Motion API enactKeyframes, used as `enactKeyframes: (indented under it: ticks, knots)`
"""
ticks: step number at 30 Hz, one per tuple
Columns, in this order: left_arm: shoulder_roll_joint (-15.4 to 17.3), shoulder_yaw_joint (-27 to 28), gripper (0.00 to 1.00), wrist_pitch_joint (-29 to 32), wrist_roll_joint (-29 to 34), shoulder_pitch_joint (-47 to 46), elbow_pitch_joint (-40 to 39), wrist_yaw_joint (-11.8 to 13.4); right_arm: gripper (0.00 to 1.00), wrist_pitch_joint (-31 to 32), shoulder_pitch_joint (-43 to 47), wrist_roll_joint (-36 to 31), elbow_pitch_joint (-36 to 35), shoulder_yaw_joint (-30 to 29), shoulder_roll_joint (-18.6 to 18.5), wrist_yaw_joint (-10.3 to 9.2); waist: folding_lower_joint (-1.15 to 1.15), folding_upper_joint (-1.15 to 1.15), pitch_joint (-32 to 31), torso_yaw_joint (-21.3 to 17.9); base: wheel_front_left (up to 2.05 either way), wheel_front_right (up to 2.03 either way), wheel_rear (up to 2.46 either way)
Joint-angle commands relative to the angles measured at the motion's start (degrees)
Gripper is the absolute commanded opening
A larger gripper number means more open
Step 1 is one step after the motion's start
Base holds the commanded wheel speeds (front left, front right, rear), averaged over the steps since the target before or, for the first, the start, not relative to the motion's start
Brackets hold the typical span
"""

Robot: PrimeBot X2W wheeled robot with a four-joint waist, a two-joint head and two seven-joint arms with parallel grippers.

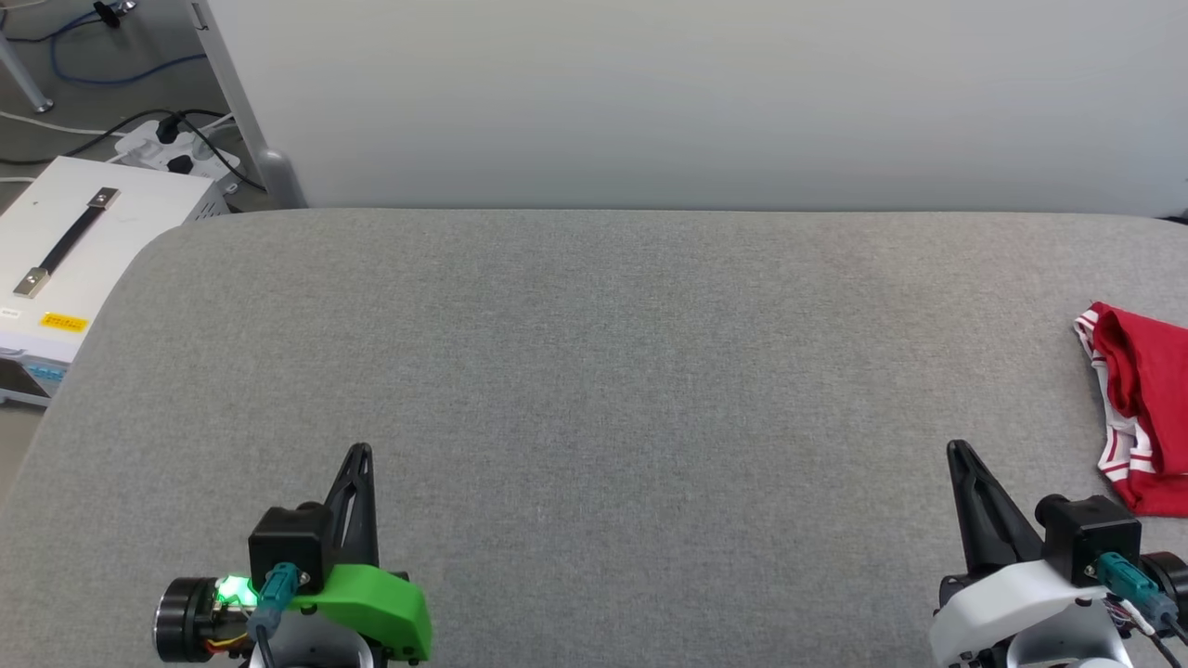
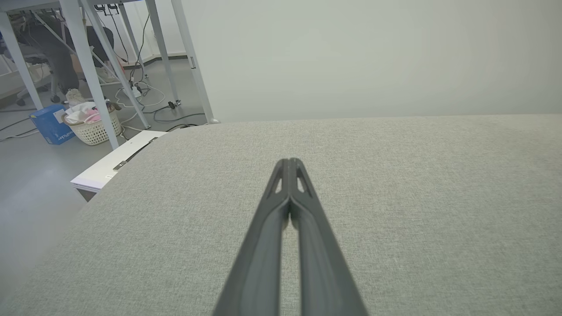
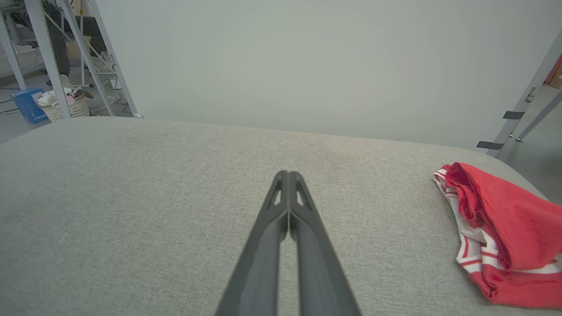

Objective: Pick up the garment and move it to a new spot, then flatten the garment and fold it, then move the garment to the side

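The garment (image 1: 1143, 408) is a bunched red shirt with red-white striped trim, lying at the far right edge of the grey fabric table (image 1: 594, 371). In the right wrist view the garment (image 3: 500, 228) sits to the right of my fingers, apart from them. My right gripper (image 1: 956, 450) is shut and empty, well above the table at the near right, a little left of the garment. My left gripper (image 1: 360, 452) is shut and empty at the near left. Both pairs of fingertips are pressed together in the wrist views, left gripper (image 2: 290, 161) and right gripper (image 3: 287, 174).
A white case with a black handle (image 1: 74, 250) stands on the floor beyond the table's left corner, near cables and a power strip (image 1: 176, 144). A pale wall panel (image 1: 705, 102) rises behind the table. A laundry basket (image 2: 92, 123) sits farther off on the floor.
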Motion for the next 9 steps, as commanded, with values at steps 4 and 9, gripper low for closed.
enactKeyframes:
  ticks: [4, 9]
  knots:
    - [-0.3, 0.3, 0.00, 0.7, 0.6, -1.2, -0.4, 0.3, 0.00, 0.8, -1.5, -0.9, 0.2, 0.2, 0.1, -0.03, 0.00, 0.00, 0.0, -0.1, 0.00, 0.00, 0.00]
    - [-0.4, 0.5, 0.00, 1.2, 0.7, -1.4, -0.5, 0.4, 0.00, 1.4, -1.8, -1.3, 0.3, 0.4, 0.1, -0.03, 0.00, 0.00, 0.0, -0.3, 0.00, 0.00, 0.00]
